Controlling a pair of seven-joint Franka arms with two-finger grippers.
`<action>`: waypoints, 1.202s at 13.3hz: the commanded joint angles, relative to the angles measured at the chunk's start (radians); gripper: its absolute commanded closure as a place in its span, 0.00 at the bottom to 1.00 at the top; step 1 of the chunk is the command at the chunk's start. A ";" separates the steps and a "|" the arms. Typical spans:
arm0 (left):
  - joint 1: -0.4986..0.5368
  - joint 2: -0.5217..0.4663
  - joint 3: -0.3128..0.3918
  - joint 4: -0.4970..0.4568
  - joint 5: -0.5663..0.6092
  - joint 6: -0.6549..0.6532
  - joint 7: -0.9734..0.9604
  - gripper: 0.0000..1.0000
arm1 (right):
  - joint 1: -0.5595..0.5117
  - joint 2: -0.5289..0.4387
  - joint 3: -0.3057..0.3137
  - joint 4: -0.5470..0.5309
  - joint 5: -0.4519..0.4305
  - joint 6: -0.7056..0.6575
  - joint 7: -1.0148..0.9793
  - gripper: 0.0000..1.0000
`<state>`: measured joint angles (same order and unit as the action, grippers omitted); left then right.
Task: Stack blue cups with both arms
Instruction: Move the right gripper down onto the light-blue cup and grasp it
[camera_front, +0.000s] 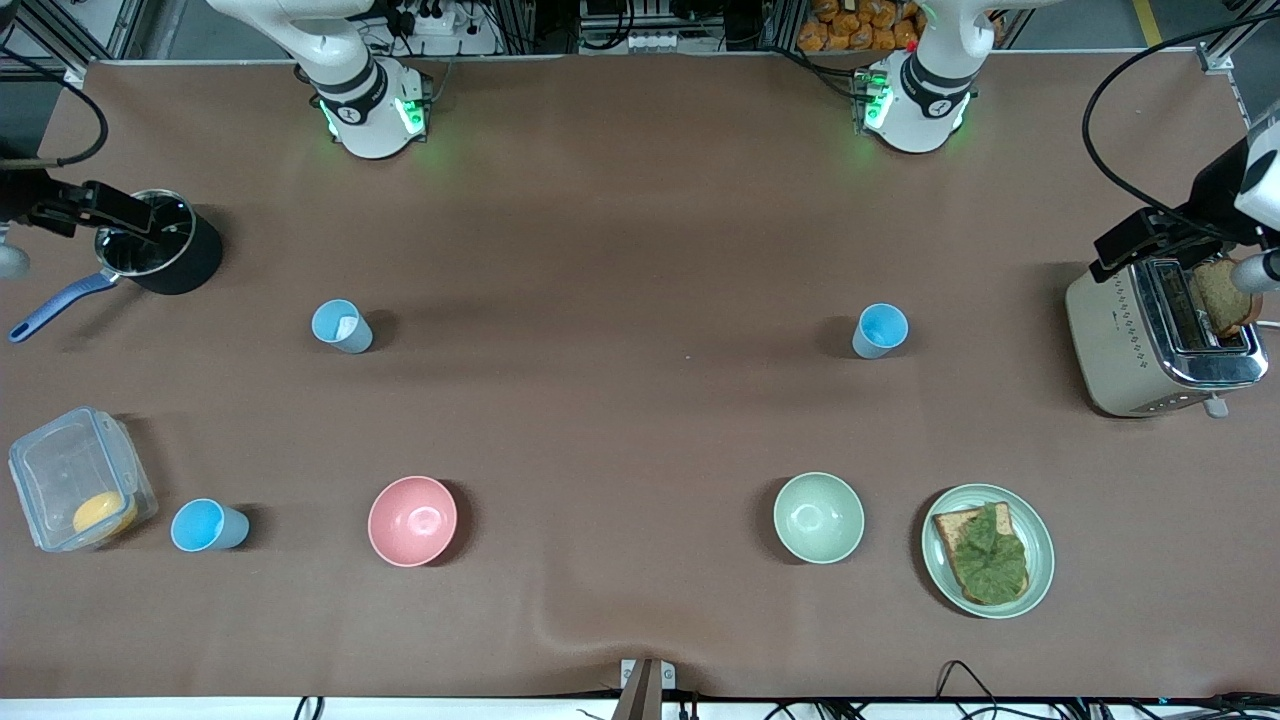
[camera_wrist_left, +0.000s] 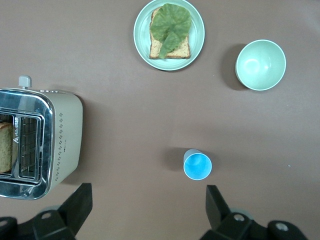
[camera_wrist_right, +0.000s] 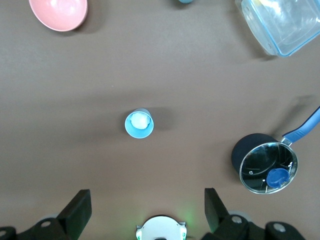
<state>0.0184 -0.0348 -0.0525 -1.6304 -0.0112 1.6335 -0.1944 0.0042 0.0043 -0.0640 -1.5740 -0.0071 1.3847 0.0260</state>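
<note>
- The left hand hangs high in the air at the left arm's end of the counter, over the toaster; its fingers are spread wide with nothing between them.
- The right hand hangs high at the right arm's end, over the black saucepan, its fingers just as wide apart and holding nothing.
- Both arms are well clear of every cup.
- I count three blue cups, all upright on the counter, none stacked.
- One blue cup stands well below the left hand, between the toaster and the middle of the counter.
- The paler cup with a white patch inside stands well below the right hand, near the saucepan and nearer to the front camera than it.
- The third blue cup stands just beside a clear plastic box that has something yellow inside, at the right arm's end and closest of the three to the front camera.
- Two bowls: a pink bowl near the third cup, and a pale green bowl toward the left arm's end.
- One green plate lies beside the green bowl, carrying a slice of toast with a lettuce leaf on it.
- One slice of bread stands in the toaster's slot.
</note>
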 joint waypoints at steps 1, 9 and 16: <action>0.008 -0.004 -0.007 0.007 0.025 -0.018 -0.003 0.00 | -0.041 0.107 0.007 -0.009 -0.005 -0.001 -0.020 0.00; 0.006 -0.004 -0.009 0.007 0.025 -0.018 -0.003 0.00 | -0.052 0.174 0.016 -0.369 0.001 0.425 -0.131 0.00; 0.006 -0.004 -0.010 0.007 0.025 -0.018 -0.003 0.00 | -0.043 0.160 0.018 -0.636 0.010 0.715 -0.152 0.00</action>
<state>0.0216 -0.0345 -0.0552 -1.6306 -0.0112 1.6313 -0.1944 -0.0350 0.2129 -0.0513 -2.1337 -0.0066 2.0618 -0.1090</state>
